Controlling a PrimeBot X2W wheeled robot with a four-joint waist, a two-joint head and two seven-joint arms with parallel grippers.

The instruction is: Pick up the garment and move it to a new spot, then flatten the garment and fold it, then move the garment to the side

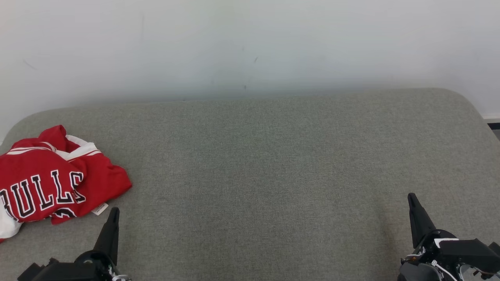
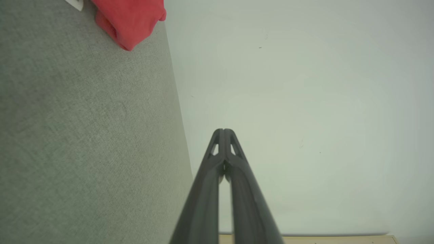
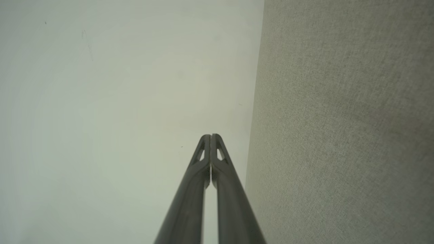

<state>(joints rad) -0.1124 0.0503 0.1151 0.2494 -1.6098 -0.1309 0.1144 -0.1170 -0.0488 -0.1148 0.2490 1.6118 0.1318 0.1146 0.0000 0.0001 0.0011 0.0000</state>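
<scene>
A crumpled red jersey (image 1: 50, 181) with white trim and "BULLS" lettering lies at the far left of the grey fabric surface (image 1: 265, 164), partly cut off by the head view's left edge. Its red corner (image 2: 130, 20) appears at the top of the left wrist view. My left gripper (image 1: 114, 212) hovers at the lower left, just below and right of the jersey, not touching it, fingers pressed together with nothing between them (image 2: 223, 130). My right gripper (image 1: 411, 197) hovers at the lower right, far from the jersey, also shut and empty (image 3: 211, 136).
A pale wall (image 1: 250, 43) rises directly behind the grey surface. The surface has rounded back corners and its right edge drops to a dark floor strip (image 1: 493, 125). A small white label (image 1: 100, 208) sticks out of the jersey's lower edge.
</scene>
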